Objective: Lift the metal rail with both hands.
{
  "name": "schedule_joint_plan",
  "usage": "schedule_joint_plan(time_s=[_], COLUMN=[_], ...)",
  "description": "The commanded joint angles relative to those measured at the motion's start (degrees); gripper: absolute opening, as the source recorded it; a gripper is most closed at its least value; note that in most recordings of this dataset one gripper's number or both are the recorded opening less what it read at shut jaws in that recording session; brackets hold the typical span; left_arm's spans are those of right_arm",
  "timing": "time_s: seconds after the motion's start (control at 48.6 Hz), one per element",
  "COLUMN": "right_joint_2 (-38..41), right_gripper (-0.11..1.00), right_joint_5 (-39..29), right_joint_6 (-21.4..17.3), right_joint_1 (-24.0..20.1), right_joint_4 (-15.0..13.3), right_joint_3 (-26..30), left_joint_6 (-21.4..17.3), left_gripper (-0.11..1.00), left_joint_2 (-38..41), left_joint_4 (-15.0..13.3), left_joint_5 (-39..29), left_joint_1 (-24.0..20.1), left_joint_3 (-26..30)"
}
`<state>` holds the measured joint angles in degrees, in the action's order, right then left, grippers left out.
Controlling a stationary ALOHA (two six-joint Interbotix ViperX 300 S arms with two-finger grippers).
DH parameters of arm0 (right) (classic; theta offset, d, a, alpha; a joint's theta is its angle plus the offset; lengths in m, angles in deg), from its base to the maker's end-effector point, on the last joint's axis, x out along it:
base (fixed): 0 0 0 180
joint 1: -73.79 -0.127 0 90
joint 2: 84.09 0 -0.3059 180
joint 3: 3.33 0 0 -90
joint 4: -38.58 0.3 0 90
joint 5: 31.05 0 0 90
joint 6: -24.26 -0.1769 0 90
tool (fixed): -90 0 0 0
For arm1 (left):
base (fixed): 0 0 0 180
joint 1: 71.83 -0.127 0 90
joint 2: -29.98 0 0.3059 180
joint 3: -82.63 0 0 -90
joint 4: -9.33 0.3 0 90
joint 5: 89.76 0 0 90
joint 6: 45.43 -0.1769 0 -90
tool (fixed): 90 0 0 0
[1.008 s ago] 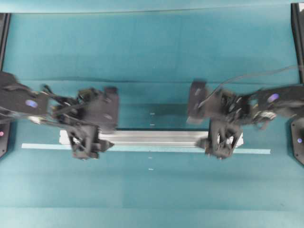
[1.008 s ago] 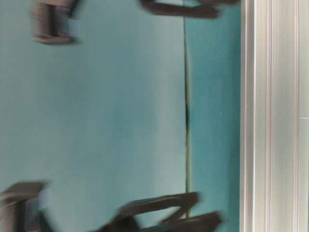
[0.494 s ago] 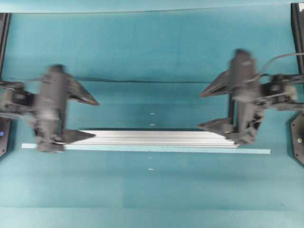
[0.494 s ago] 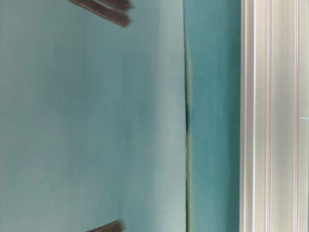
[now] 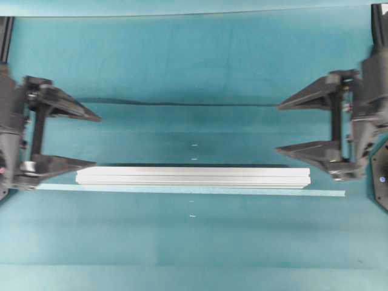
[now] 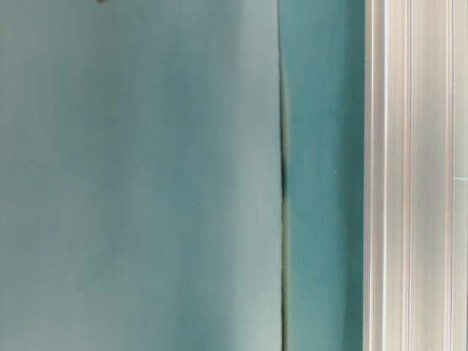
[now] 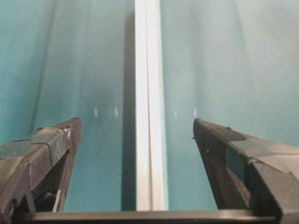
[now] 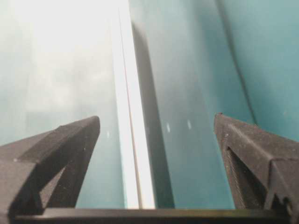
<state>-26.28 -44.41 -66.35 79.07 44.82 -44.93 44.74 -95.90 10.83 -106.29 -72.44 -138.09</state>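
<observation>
In the overhead view, the metal rail [image 5: 193, 177] is seen lying crosswise on the teal surface [image 5: 194, 66], a pale tape strip [image 5: 242, 191] touching its near side. The left end effector [image 5: 91, 139] and right end effector [image 5: 285, 128] are spread, empty, off either end. In the wrist views, the rail runs straight ahead between spread jaws.

Even light; glare whitens right wrist view; soft focus

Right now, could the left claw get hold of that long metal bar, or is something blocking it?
Probably yes. The left claw stands wide open just off the end of the metal rail, not touching it. Only bare teal table lies between them, and the thin tape strip beside the rail lies flat.
</observation>
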Motion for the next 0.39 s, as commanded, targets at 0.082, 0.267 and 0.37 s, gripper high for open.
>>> schedule_joint_plan(time_s=[0.082,0.267,0.37], right_joint_2=[-4.04,-7.12,-8.53], right_gripper=[0.99,0.99,0.99], right_joint_5=[0.62,0.62,0.44], right_joint_6=[-0.09,-0.09,-0.62], right_joint_1=[0.79,1.23,1.14], right_joint_4=[-0.18,-0.09,-0.09], right_joint_3=[-0.09,-0.7,-1.23], left_joint_6=[0.09,0.35,0.35], left_gripper=[0.93,0.93,0.93], left_joint_2=[-2.72,-5.98,-7.56], left_joint_4=[0.0,0.0,0.0], left_joint_5=[0.7,1.32,2.2], left_joint_1=[-1.14,-1.49,-1.58], left_joint_3=[0.09,-0.09,-0.26])
